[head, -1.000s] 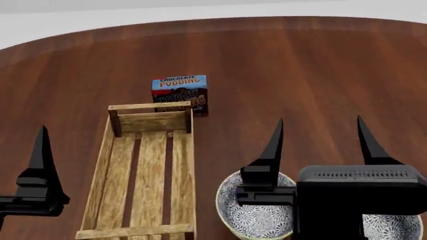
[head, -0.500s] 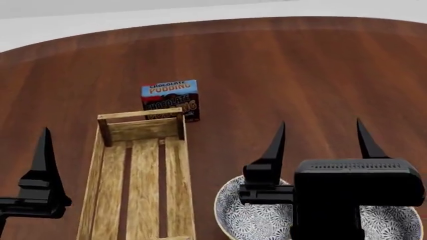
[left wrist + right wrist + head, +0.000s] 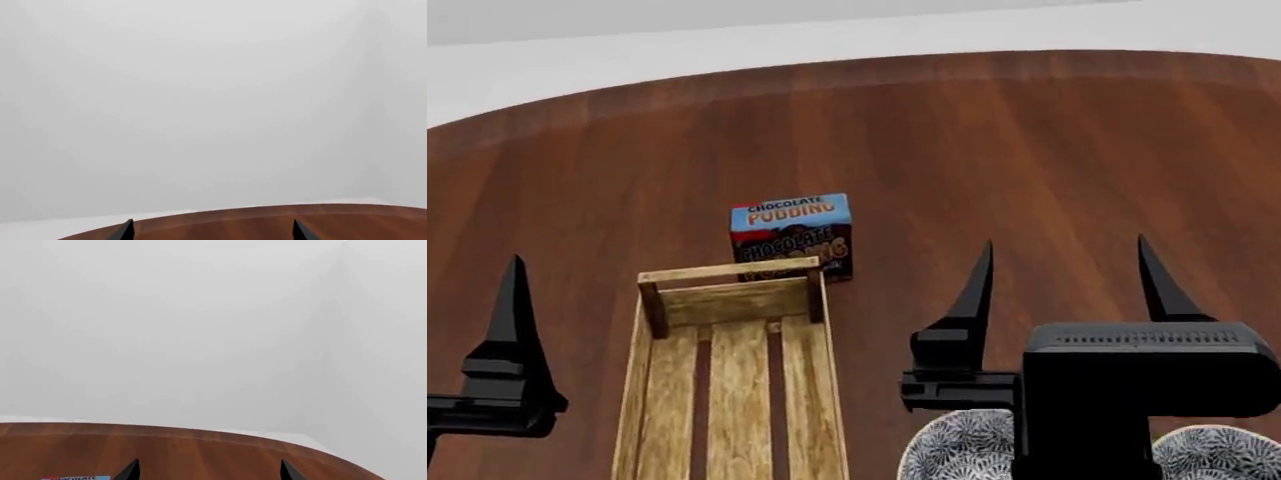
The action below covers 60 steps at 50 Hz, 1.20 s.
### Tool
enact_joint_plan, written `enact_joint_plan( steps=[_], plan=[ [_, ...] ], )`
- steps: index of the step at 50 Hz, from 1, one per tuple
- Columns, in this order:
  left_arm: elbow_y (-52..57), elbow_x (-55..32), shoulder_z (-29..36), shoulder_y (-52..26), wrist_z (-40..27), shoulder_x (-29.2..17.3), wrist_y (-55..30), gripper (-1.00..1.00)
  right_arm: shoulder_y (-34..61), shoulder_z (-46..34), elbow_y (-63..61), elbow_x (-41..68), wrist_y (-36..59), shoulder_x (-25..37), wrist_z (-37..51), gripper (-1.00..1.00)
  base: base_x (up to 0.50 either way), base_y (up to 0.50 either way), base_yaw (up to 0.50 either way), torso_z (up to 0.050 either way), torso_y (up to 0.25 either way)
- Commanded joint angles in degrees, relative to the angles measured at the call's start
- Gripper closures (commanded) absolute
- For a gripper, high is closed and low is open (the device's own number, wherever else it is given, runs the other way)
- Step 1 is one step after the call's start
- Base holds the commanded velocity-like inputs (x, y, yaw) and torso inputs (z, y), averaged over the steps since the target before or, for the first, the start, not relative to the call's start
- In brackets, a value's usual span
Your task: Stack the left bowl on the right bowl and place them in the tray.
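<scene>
Bowls [image 3: 961, 447] slid lower, below the open right pincer [image 3: 1068, 290].

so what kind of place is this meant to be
Probably a bare simulated tabletop test scene, not a real room: a round dark-wood table, blank pale walls, and only a wooden tray, a pudding box and patterned bowls.

I see a chocolate pudding box [image 3: 793, 236] standing upright on the round dark-wood table [image 3: 1001, 170], blue band on top with white and orange lettering, dark brown lower part. It sits around mid-table, well short of the far edge. Wood grain runs away from me. Behind the table edge there's a plain pale wall [image 3: 694, 20]. From my right wrist view only the box's top edge [image 3: 75, 478] shows.
</scene>
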Motion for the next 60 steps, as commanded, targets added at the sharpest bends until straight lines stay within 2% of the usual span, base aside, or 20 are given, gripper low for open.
enact_joint_plan(
  steps=[1,38,60],
  plan=[
    [0.44,-0.25,0.01,0.2,-0.37,-0.14,0.12,-1.0,-0.48,0.06,-0.6,0.58,-1.15,0.27,0.03,-1.0,0.49,-0.08,0.0,0.0,0.0],
    [0.08,-1.68,-0.54,0.89,-0.57,-0.9,1.28,-1.0,-0.78,0.46,-0.54,2.78,-1.68,0.61,0.38,-1.0,0.04,-0.01,0.0,0.0,-0.002],
    [0.93,-2.43,-0.85,0.64,-1.58,-1.54,0.16,-1.0,-0.67,0.3,0.02,3.62,-2.21,0.83,0.66,-1.0,0.0,0.0,0.0,0.0,-0.248]
  ],
)
